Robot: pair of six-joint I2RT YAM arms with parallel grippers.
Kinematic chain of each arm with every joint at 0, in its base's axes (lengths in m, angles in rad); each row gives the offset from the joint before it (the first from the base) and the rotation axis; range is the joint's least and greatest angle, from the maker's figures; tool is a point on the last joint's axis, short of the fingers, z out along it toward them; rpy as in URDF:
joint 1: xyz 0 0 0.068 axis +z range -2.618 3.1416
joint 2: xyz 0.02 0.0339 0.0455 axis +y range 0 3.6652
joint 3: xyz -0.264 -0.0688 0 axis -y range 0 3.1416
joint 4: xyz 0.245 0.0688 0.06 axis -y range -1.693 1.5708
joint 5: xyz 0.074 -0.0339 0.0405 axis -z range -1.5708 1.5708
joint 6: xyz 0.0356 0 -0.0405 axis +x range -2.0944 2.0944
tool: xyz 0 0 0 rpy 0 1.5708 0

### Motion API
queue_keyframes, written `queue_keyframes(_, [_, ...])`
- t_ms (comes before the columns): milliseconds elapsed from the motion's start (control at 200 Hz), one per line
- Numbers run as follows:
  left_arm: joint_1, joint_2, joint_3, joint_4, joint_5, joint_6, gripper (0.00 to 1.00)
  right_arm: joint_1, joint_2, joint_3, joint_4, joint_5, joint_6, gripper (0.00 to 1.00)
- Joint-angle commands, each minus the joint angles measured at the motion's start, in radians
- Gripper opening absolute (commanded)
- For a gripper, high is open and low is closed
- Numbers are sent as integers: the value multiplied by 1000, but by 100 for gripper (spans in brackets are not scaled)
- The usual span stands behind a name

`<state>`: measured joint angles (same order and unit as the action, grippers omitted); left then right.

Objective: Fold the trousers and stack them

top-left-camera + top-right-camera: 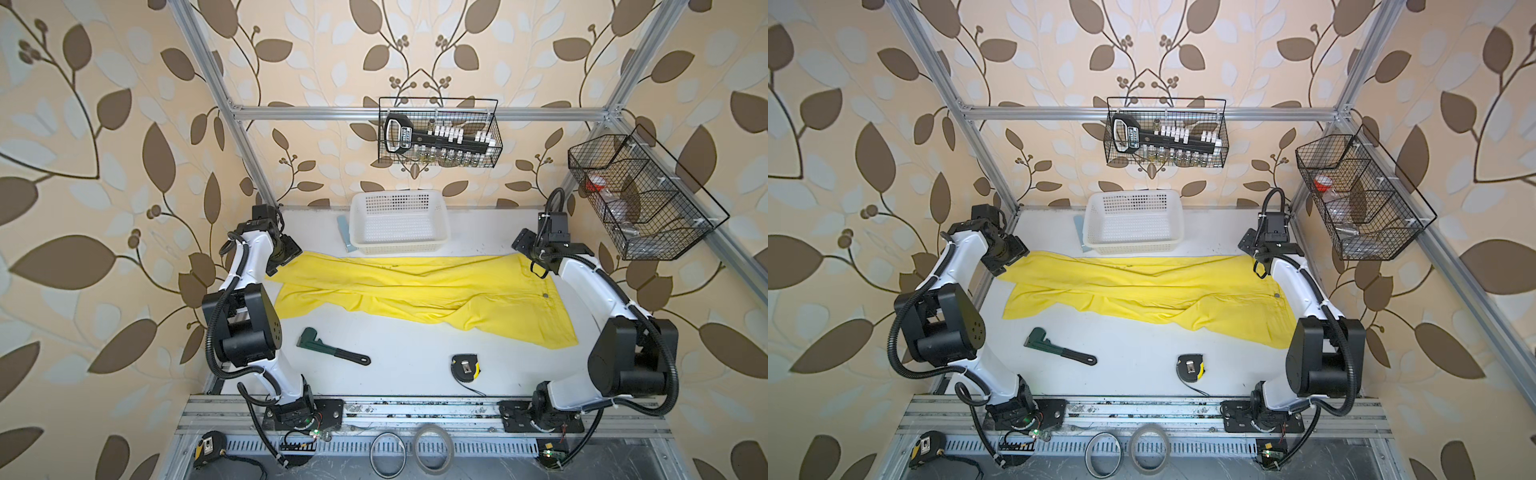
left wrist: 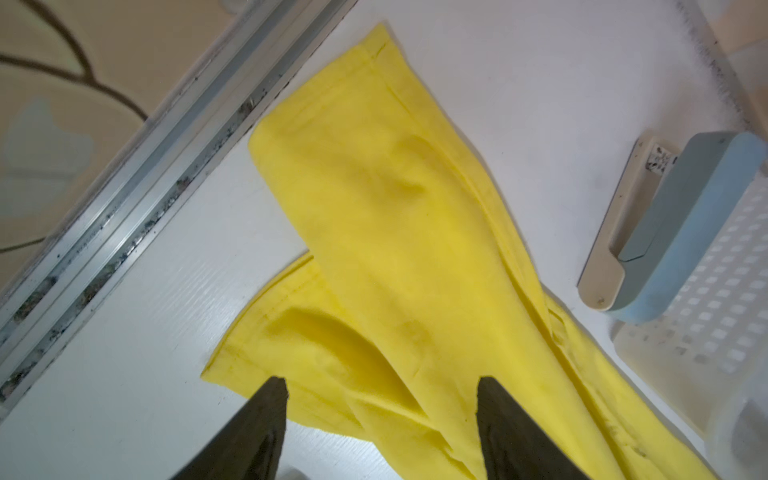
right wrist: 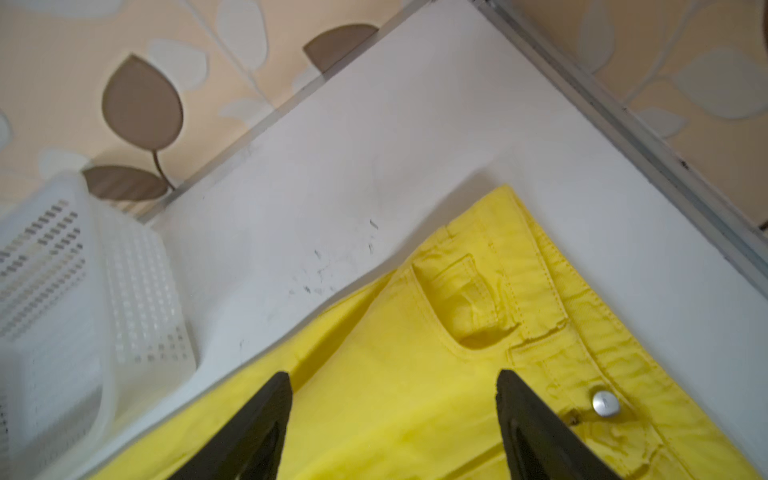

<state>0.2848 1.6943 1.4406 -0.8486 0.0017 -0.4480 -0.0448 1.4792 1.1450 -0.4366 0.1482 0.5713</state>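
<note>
The bright yellow soft cloth trousers (image 1: pixel 415 291) are spread across the white table (image 1: pixel 407 361), not yet folded. The waist is at 3 o'clock and the 2 leg hems are at 9 o'clock. The white perforated plastic basket (image 1: pixel 399 248) stands just beside them at 12 o'clock.

The left gripper (image 2: pixel 382 382) is held over the hems and the right gripper (image 3: pixel 392 374) over the waistband. On both, the jaws are wide apart and nothing is held.

The legs are crossed and wrinkled, so creases could be trapped in a fold, or only 1 limp layer pinched. The green and black metal pipe wrench (image 1: pixel 332 347) at 7 o'clock and the black and yellow tape measure (image 1: pixel 465 365) at 5 o'clock could be dragged by swept cloth. The waistband is thicker and stitched, with 1 round metal button (image 3: pixel 606 403).
</note>
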Motion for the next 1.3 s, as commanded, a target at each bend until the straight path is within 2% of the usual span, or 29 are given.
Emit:
queue_keyframes(0, [-3,-73,-115,-23,30,-38,74,8,-70,-114,-97,-67,14,82])
queue_keyframes(65, [-4,-126,-201,-10,41,-82,74,10,-137,-173,-118,-64,37,83])
queue_keyframes(195, [-4,-199,-307,-52,-15,-169,75,6,-244,-237,-218,-38,106,84])
queue_keyframes(290, [-3,-248,-406,-22,9,-236,75,7,-308,-296,-261,-38,166,85])
queue_keyframes(410, [3,-242,-487,33,32,-283,74,16,-377,-373,-286,-48,204,85])
queue_keyframes(505, [4,-207,-503,67,63,-296,74,9,-413,-408,-322,-62,217,86])
queue_keyframes(565, [6,-192,-509,82,47,-301,74,8,-437,-430,-343,-60,219,86])
queue_keyframes(580, [5,-189,-511,88,44,-303,74,8,-443,-436,-347,-57,222,92])
queue_keyframes(595, [5,-185,-513,92,41,-303,74,5,-450,-441,-352,-53,222,93])
queue_keyframes(855, [13,-103,-515,173,-9,-347,73,-69,-529,-527,-386,-87,235,96])
queue_keyframes(1100, [13,-45,-534,244,38,-388,67,-76,-487,-593,-314,-105,256,97])
queue_keyframes(1294, [14,3,-534,290,72,-418,57,-69,-435,-624,-227,-65,281,94])
